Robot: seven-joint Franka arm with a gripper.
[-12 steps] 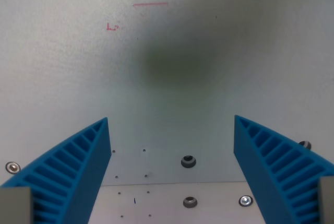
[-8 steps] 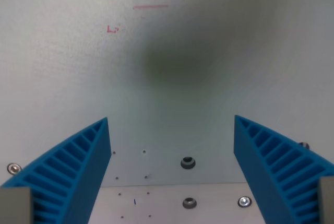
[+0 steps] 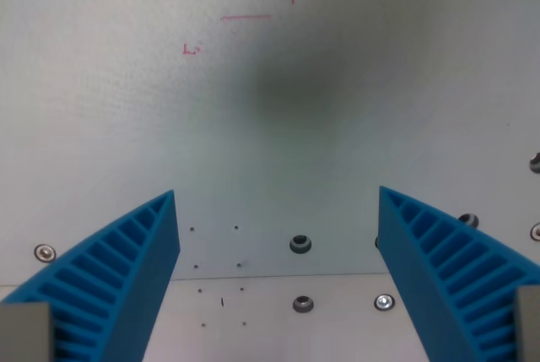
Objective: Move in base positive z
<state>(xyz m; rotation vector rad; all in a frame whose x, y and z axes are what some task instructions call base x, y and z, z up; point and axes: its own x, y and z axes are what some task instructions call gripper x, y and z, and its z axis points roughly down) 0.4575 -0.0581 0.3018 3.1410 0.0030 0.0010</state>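
Tool (image 3: 277, 210): jaws apart, nothing held; counter (image 3: 110, 126): screws (image 3: 299, 244) drawn inward since earlier views, more visible; rise judged under way.

The table (image 3: 126, 143) is a pale grey-white with a faint greenish tint and a fine, slightly grainy texture. A soft, blurred dark olive-grey patch (image 3: 295, 96) sits near the upper middle. Thin red pen lines (image 3: 246, 17) are drawn near the top: one short horizontal stroke, one vertical stroke, and a tiny red corner mark (image 3: 191, 50) toward the wrist view's left. Along the bottom runs a lighter, whiter strip (image 3: 270, 328). Dark grey round bolt holes (image 3: 299, 244) and shiny silver screw heads (image 3: 384, 302) dot the lower area, along with small black specks (image 3: 236, 229). The two jaws are bright blue, patterned with parallel ribbed slats in darker blue shadow.
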